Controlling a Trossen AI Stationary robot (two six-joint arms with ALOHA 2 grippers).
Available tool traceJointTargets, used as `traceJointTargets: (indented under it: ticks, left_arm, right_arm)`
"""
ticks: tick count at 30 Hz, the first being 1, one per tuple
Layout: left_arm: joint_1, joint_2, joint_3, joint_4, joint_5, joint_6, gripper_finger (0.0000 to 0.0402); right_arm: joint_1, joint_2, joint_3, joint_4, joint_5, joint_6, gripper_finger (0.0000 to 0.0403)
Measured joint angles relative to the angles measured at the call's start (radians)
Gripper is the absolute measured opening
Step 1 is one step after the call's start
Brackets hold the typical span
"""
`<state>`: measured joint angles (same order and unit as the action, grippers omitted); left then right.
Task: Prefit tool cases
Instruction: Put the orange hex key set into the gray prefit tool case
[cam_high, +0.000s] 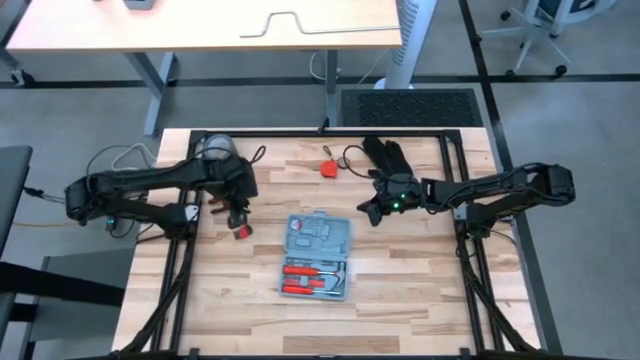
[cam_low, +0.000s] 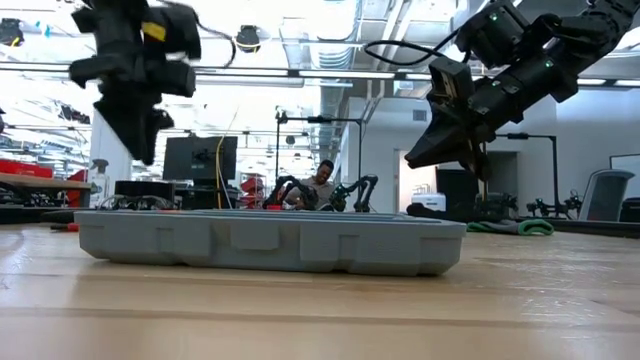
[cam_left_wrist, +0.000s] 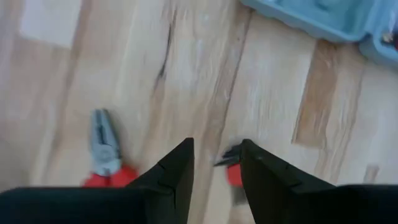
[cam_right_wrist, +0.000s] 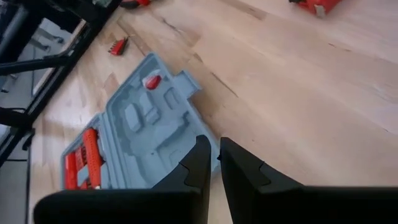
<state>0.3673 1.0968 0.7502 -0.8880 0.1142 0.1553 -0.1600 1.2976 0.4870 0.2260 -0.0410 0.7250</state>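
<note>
The tool case (cam_high: 317, 255) lies open and flat on the wooden table (cam_high: 400, 300), between the 2 arms and nearer the table's front edge than either claw. One half shows bare grey recesses; the other half holds red-handled tools (cam_high: 316, 279).

The left claw (cam_high: 238, 219) hangs above the table, just off the case's corner on the left side, clear of the surface in the low view (cam_low: 135, 125). Its wrist view shows its 2 fingers (cam_left_wrist: 177, 168) parted with a gap between them and nothing gripped. Beneath it on the wood lie a pair of red-handled pliers (cam_left_wrist: 104, 152) to one side of the fingers, and a small red and dark piece (cam_left_wrist: 233, 171) partly hidden behind a finger.

The right claw (cam_high: 368, 212) hovers off the case's opposite upper corner, raised above the table in the low view (cam_low: 450, 140). Its fingers (cam_right_wrist: 199, 162) stand nearly closed, only a thin slit between them, holding nothing; the case's empty half lies just beyond the tips.

Behind the right claw, toward the table's far edge, sits a black glove (cam_high: 388, 155), and beside it a small red object (cam_high: 329, 168). In the room beyond, a person (cam_low: 320, 185) sits at a desk.
</note>
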Motion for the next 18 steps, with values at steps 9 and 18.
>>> traceJointTargets:
  ticks: [9, 18]
  left_arm:
    - [-0.100, -0.006, -0.071, 0.172, -0.023, -0.346, 0.0118]
    - [-0.224, -0.003, -0.175, 0.252, -0.146, -0.556, 0.0118]
  right_arm:
    - [0.001, 0.000, 0.000, -0.005, 0.018, 0.000, 0.0047]
    - [-0.025, 0.000, 0.000, 0.001, 0.018, -0.044, 0.0047]
